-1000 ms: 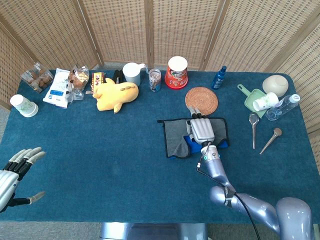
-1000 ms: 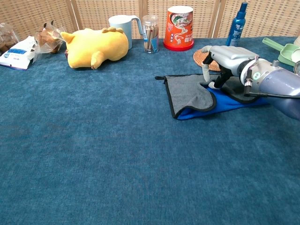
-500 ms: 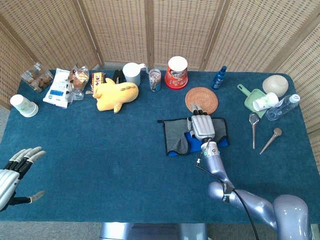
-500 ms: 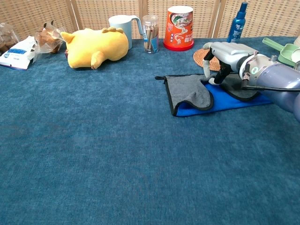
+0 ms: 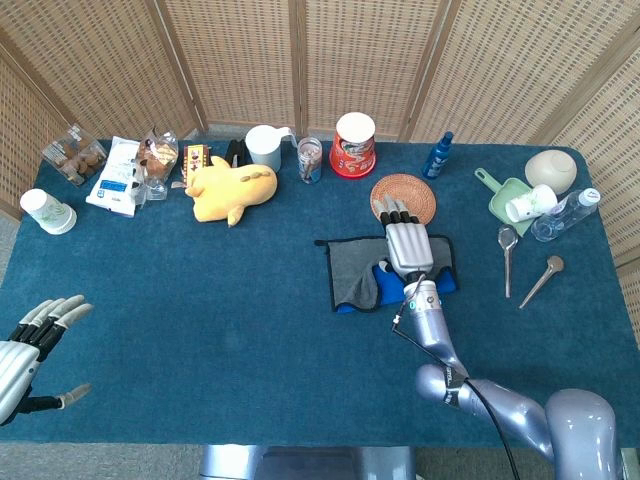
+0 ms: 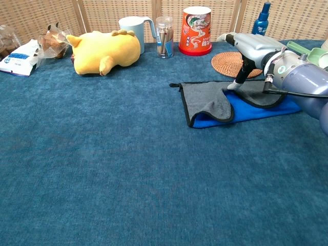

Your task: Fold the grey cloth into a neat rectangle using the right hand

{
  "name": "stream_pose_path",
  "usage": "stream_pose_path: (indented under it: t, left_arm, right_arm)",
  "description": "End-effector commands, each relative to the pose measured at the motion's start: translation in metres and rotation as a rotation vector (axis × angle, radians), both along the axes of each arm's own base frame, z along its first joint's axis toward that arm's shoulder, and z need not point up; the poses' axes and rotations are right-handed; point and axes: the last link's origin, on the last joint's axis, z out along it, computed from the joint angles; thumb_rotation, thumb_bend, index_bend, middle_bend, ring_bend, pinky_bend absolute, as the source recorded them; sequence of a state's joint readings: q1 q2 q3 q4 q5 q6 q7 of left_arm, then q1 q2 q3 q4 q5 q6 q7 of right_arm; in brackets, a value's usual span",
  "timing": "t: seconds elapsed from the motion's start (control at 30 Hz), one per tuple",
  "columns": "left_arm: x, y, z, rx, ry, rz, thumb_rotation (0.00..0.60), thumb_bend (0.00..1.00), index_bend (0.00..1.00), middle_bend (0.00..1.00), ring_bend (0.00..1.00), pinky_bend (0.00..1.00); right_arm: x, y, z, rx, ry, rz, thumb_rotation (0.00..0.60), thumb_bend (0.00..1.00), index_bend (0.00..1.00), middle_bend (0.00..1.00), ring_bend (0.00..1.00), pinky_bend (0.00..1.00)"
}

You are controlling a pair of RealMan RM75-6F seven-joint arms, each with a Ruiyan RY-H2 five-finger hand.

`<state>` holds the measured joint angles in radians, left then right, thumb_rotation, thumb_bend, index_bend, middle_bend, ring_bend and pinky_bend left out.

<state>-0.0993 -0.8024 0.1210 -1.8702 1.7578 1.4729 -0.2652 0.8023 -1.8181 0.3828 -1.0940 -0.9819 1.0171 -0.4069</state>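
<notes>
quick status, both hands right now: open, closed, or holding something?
Left hand: open, fingers spread, holds nothing, off at the table's near left edge.
Right hand: above the grey cloth, one fingertip touching it; no grasp visible, looks open.

Grey cloth (image 6: pixel 207 100) lies half-folded, blue underside showing.

— Surface? 
— One table (image 5: pixel 230 330) under blue carpet-like covering. 
— Far edge? 
— Paper cup (image 5: pixel 47 211), snack packets (image 5: pixel 118 174), yellow plush (image 5: pixel 232 188), mug (image 5: pixel 264 146), red tub (image 5: pixel 353 144), blue bottle (image 5: pixel 437 155). 
— Centre? 
— Grey cloth (image 5: pixel 360 270), partly folded, blue underside showing; woven coaster (image 5: pixel 404 198) apparently just beyond. 
— Right end? 
— Two spoons (image 5: pixel 527 262).
</notes>
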Motion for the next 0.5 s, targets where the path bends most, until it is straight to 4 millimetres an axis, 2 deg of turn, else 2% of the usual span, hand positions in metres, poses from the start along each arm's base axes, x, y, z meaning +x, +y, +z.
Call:
stream_pose_path:
  t: [0.03, 0.2, 0.5]
  left_arm:
    - [0.000, 0.000, 0.000, -0.001, 0.000, -0.001, 0.600, 0.24, 0.08, 0.00, 0.00, 0.07]
    - [0.000, 0.000, -0.001, -0.007, 0.000, -0.002, 0.600, 0.24, 0.08, 0.00, 0.00, 0.07]
    - [0.001, 0.000, -0.002, -0.011, 0.003, -0.007, 0.600, 0.24, 0.08, 0.00, 0.00, 0.07]
  right_arm:
    - [0.002, 0.004, 0.003, 0.001, -0.008, 0.015, 0.600, 0.04, 0.03, 0.00, 0.05, 0.27]
    - [0.004, 0.021, 0.013, 0.012, -0.018, 0.079, 0.600, 0.05, 0.11, 0.00, 0.05, 0.26]
    - [-0.004, 0.061, 0.026, 0.076, 0.014, 0.198, 0.600, 0.05, 0.20, 0.00, 0.05, 0.26]
